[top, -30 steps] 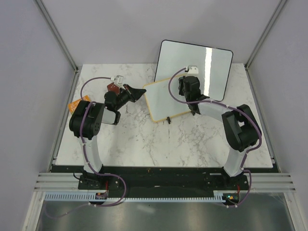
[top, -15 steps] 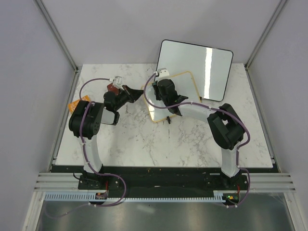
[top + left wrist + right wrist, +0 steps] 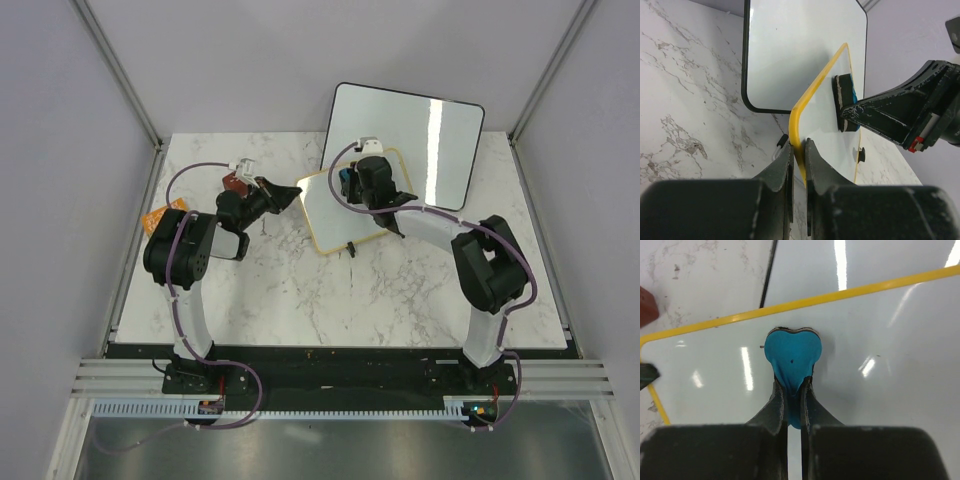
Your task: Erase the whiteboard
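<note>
Whiteboard (image 3: pixel 328 215) pinched at frame edge by left gripper (image 3: pixel 799 152), likely braced against wiping push; right gripper (image 3: pixel 794 390) clamped on blue eraser (image 3: pixel 792 352), pressed to board face. No writing visible.

View from my remote station. I see a white marble-patterned worktop (image 3: pixel 300 290) with grey veining, enclosed on three sides by plain pale grey walls (image 3: pixel 60 150). Aluminium posts (image 3: pixel 118 72) rise at its two far corners. A black strip (image 3: pixel 340 352), an aluminium rail (image 3: pixel 110 378) and a slotted cable duct (image 3: pixel 330 408) border its near edge. Lighting is soft and even.
</note>
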